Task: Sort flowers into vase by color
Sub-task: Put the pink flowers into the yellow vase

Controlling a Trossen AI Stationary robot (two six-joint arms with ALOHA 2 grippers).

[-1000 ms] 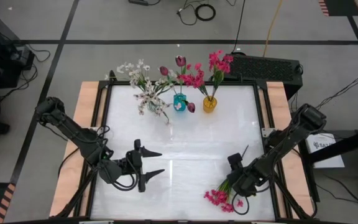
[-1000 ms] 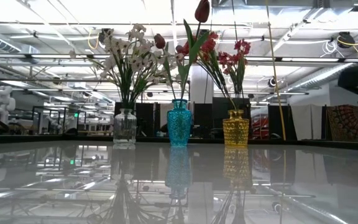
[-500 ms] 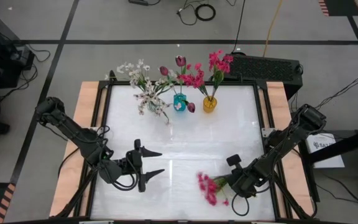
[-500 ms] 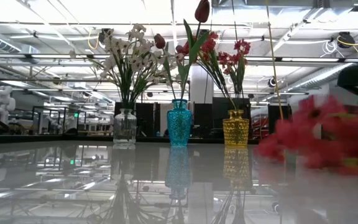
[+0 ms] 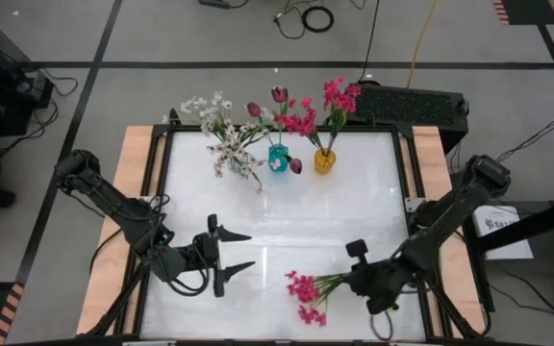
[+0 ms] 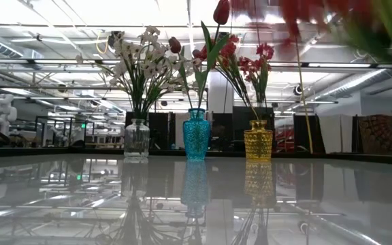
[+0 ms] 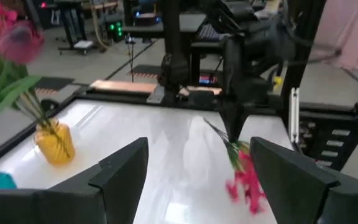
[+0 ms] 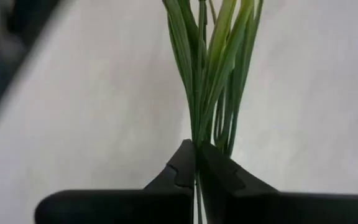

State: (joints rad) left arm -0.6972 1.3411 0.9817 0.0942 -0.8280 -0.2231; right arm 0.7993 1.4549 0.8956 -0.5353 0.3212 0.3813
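Right arm reached in from the right edge, elbow bent, its right gripper (image 5: 351,280) low over the near right part of the table, jaws pinched tight on green stems. Left arm lay folded along the left side, left gripper (image 5: 241,251) hovering near the middle front, fingers spread wide and holding nothing.
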